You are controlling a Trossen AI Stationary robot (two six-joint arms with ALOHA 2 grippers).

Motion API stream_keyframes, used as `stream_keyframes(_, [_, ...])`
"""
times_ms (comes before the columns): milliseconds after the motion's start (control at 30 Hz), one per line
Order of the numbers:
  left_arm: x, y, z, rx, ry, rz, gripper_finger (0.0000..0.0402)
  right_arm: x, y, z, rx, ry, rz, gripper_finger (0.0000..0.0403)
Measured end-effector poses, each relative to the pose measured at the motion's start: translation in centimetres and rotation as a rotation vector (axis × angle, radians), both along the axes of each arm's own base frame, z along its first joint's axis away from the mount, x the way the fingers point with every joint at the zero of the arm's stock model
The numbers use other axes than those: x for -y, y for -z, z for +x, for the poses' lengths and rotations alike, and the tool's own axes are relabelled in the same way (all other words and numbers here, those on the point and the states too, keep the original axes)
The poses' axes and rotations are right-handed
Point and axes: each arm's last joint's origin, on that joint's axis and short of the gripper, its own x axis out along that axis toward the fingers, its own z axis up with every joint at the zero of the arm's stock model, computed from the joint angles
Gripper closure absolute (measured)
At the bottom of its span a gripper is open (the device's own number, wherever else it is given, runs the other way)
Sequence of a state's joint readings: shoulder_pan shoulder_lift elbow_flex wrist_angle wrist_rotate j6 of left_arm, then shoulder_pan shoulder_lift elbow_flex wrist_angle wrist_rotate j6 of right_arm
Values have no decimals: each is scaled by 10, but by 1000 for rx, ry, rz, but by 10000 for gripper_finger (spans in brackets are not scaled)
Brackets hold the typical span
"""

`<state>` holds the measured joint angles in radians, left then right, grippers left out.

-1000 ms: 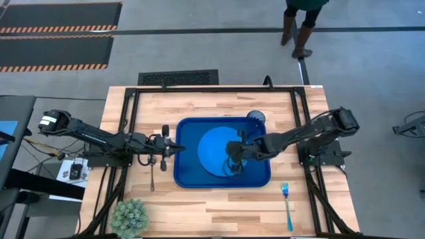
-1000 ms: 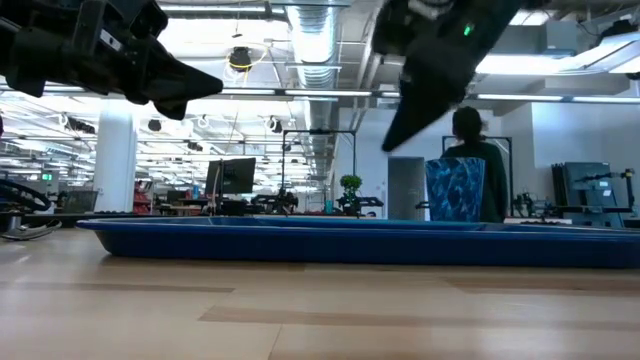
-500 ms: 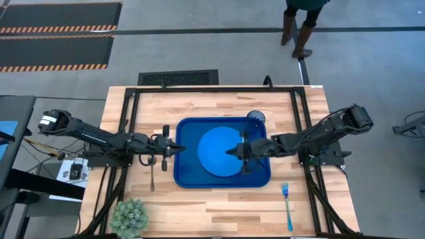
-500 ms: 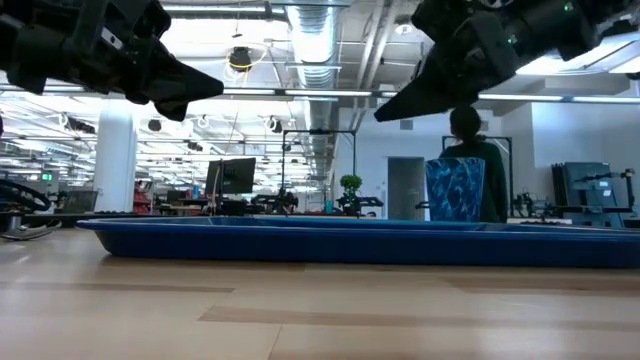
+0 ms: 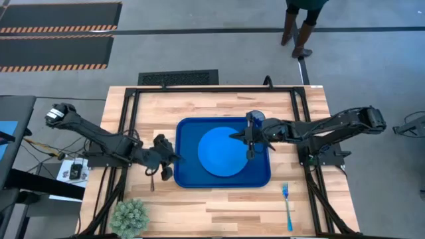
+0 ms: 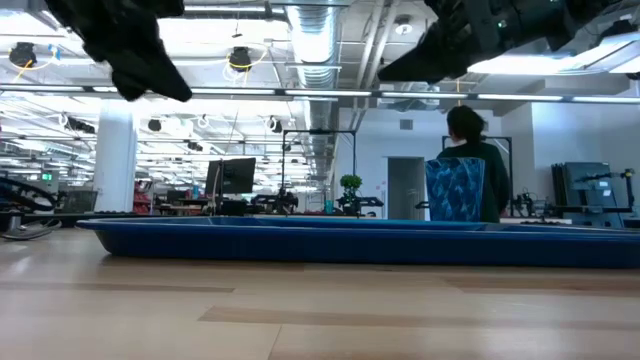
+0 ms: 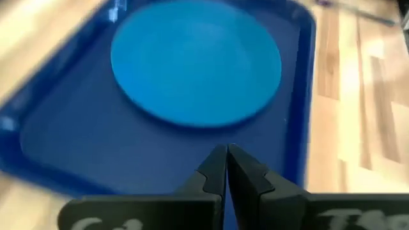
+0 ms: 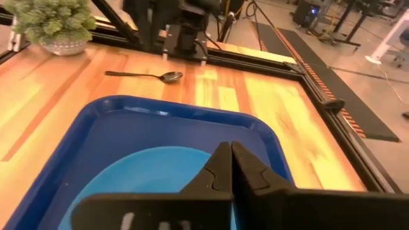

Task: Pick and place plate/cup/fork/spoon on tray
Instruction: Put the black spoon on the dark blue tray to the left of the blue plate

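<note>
The dark blue tray lies mid-table, and the bright blue plate lies flat in it. The plate also shows in the left wrist view. The dark blue cup stands upright at the tray's far right corner. The silver spoon lies on the wood left of the tray. The teal fork lies on the wood near the right front. My left gripper is shut and empty, raised beside the tray's left rim. My right gripper is shut and empty, raised above the plate's right part, near the cup.
A small potted plant stands at the near left corner. The black frame rails run along the table's sides. A person stands beyond the far edge. Bare wood lies along the near edge between the plant and the fork.
My right gripper has risen from the plate's near right part. It has tipped up from pointing down to nearly level and gone toward the far edge, beside the cup. My left gripper has drawn back toward the left and near edges and turned. The plate has stayed put.
</note>
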<state>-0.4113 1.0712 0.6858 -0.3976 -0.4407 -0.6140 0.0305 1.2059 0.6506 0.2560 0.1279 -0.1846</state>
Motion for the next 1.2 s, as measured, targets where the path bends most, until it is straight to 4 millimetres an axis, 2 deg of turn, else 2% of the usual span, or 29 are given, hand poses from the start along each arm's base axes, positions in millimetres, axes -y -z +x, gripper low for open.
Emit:
stream_keyframes(233, [27, -16, 1, -342, -208, -188, 401, -3, -1, 0, 6, -5, 33, 393])
stream_keyframes(400, [41, -13, -5, -582, -350, -304, 401, -16, 0, -1, 3, -49, 51, 396])
stream_keyframes(533, [44, -6, -15, -625, -338, -320, 401, -28, -1, -2, 4, -90, 50, 391])
stream_keyframes(667, [29, 10, -36, -606, -443, -370, 401, -36, -1, -4, 5, -100, 38, 390])
stream_keyframes(867, [15, 42, -57, -515, -624, -556, 394, -41, -1, -5, 5, -96, 26, 394])
stream_keyframes(967, [12, 54, -62, -516, -676, -573, 366, -40, -1, -4, 6, -91, 25, 391])
stream_keyframes(1200, [7, 72, -68, -563, -768, -578, 269, -37, -1, -4, 5, -78, 25, 391])
